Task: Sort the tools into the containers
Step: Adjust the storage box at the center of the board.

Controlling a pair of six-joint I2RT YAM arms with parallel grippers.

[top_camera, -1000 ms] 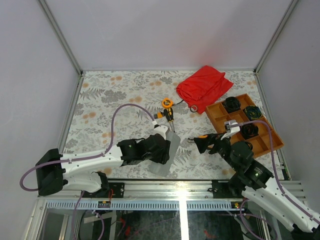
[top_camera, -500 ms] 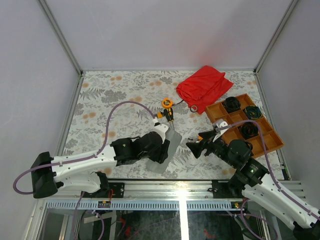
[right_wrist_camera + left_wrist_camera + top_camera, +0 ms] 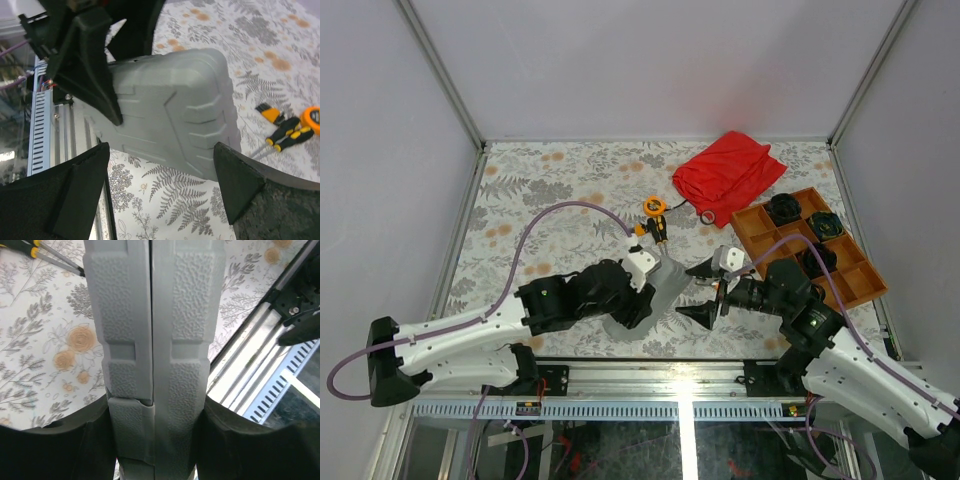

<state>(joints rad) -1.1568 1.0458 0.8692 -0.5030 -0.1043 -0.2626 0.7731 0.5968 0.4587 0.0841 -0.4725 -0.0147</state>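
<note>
left gripper clamped across the closed grey case; right gripper spread wide just beside it, holding nothing.
case is tipped up on edge over the near part of the floral table. two moulded plastic halves, pebbled panels, rounded corners, seam down the middle. likely light, stiff, a bit slick, so best taken at the lip by the seam to split it. tape measure and screwdrivers lie loose behind, orange-black grips.
</note>
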